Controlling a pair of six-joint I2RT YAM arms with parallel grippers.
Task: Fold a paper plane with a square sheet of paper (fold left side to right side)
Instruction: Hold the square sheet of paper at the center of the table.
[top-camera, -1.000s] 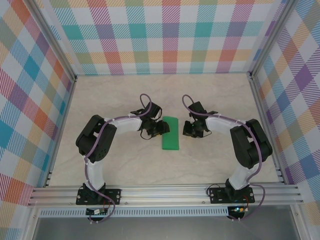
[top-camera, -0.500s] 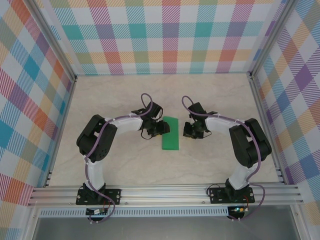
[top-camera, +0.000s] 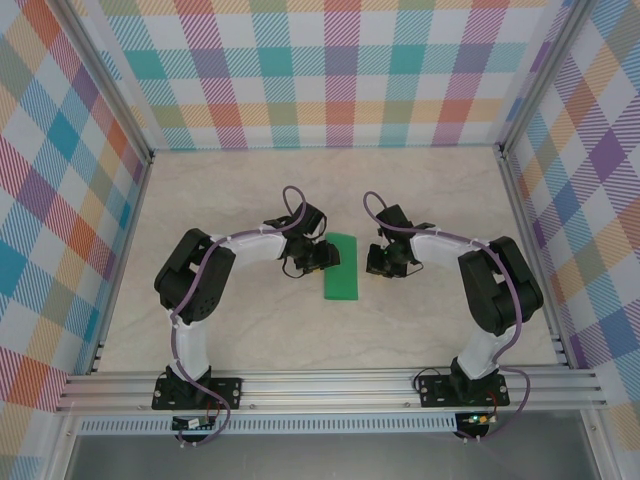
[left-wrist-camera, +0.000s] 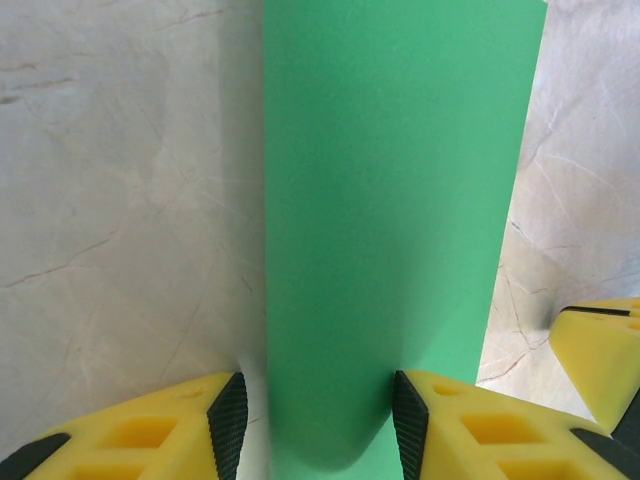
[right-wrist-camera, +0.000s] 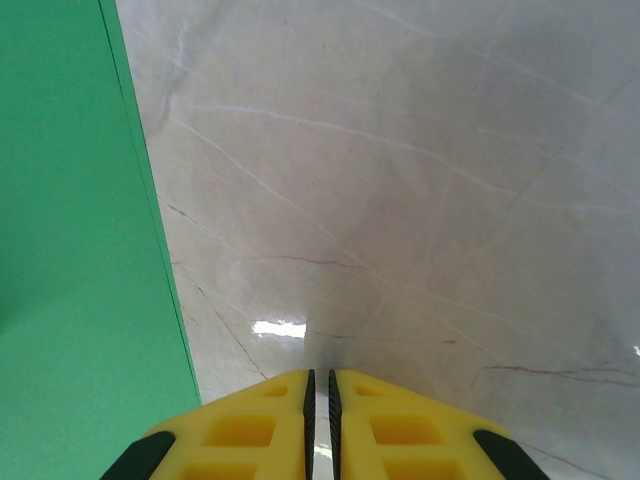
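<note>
- Left gripper (left-wrist-camera: 315, 415): jaws spread, pads astride the left edge of the square sheet of paper (left-wrist-camera: 400, 200), which is folded into a narrow strip running ahead of it.
- Right pad is over the sheet; left pad is just beside its left edge.
- Right gripper (right-wrist-camera: 320, 385): fingers pressed together and empty, over the table (right-wrist-camera: 420, 180), sheet to its left.

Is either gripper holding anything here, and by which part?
Nothing looks held. The left gripper is open, astride the left edge of the paper, which lies flat. The right gripper is shut over bare table beside it.
</note>
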